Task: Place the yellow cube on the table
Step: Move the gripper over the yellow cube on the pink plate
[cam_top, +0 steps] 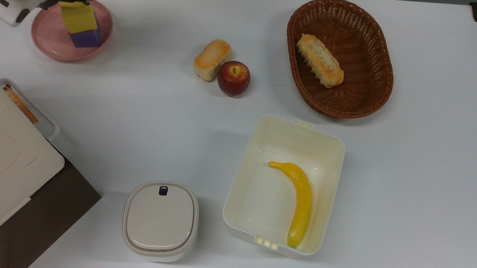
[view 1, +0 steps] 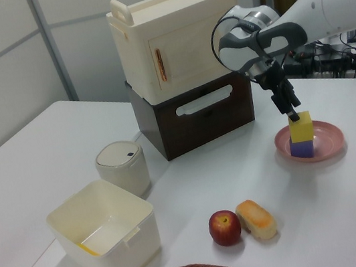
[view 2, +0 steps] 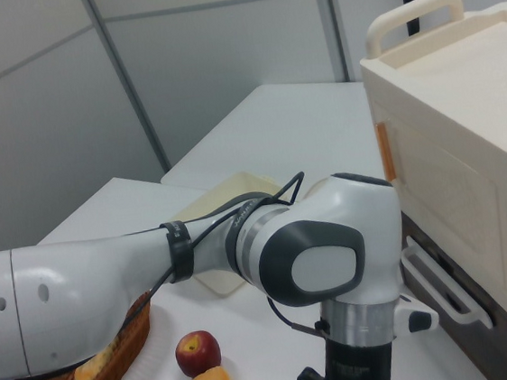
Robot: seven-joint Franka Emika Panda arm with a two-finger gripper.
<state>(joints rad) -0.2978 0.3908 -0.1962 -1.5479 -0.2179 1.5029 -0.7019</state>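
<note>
The yellow cube [cam_top: 77, 17] sits on top of a purple cube [cam_top: 86, 37], and both stand in the pink plate [cam_top: 46, 36], at about 10 o'clock in the top view, near the far edge of the table [cam_top: 144, 112]. In the left view the same stack is at about 3 o'clock.

The gripper [view 1: 293, 115] is right at the top of the yellow cube; in the left view its tips reach the upper edge of the block. The jaws are open, though the arm and the cube partly hide them. The cube looks square on the purple one and not lifted, so I judge that the step in hand is the approach and grasp, not the carrying.

The next move, in my opinion, calls for the fingers to go down on two opposite faces of the yellow cube and close on it without pushing it sideways. The purple cube below is loose, so a push from the side could slide the whole stack on the plate. After the grasp, the cube must go straight up, clear the plate rim, and then travel to a free part of the table. Toward 3 o'clock of the plate in the top view there is bare white surface before the bread [cam_top: 212, 59] and the apple [cam_top: 234, 78], which seems a good place.
</note>
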